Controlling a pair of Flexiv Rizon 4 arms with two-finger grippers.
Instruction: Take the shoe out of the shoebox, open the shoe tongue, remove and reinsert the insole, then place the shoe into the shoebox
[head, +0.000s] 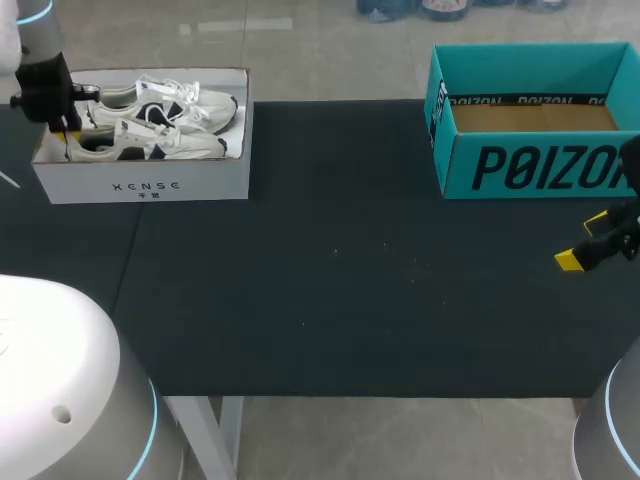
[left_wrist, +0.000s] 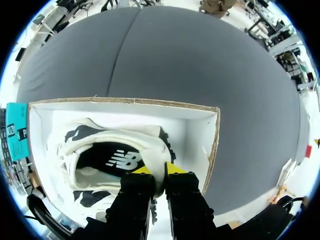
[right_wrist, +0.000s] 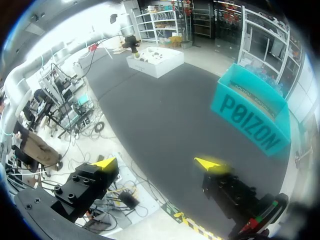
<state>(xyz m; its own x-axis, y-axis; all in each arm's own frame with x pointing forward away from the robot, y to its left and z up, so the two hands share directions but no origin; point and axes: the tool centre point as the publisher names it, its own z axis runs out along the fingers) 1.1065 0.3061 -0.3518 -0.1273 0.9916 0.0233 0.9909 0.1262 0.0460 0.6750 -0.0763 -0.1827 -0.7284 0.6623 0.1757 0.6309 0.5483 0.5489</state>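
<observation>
A white shoebox (head: 140, 187) stands at the table's far left with two white and dark sneakers lying in it. My left gripper (head: 68, 130) is down at the box's left end, at the heel of the nearer shoe (head: 150, 142). In the left wrist view its yellow-tipped fingers (left_wrist: 159, 171) stand close together, with the white heel collar of that shoe (left_wrist: 107, 155) pinched between them. The other shoe (head: 175, 100) lies behind it. My right gripper (head: 583, 241) hangs open and holds nothing near the table's right edge; in its own view the gripper (right_wrist: 160, 162) has its tips wide apart.
An open teal box (head: 530, 165) stands at the far right, with bare brown cardboard showing inside. It also shows beyond my right gripper as the teal box (right_wrist: 250, 115). Dark mat (head: 330, 270) stretches between the two boxes.
</observation>
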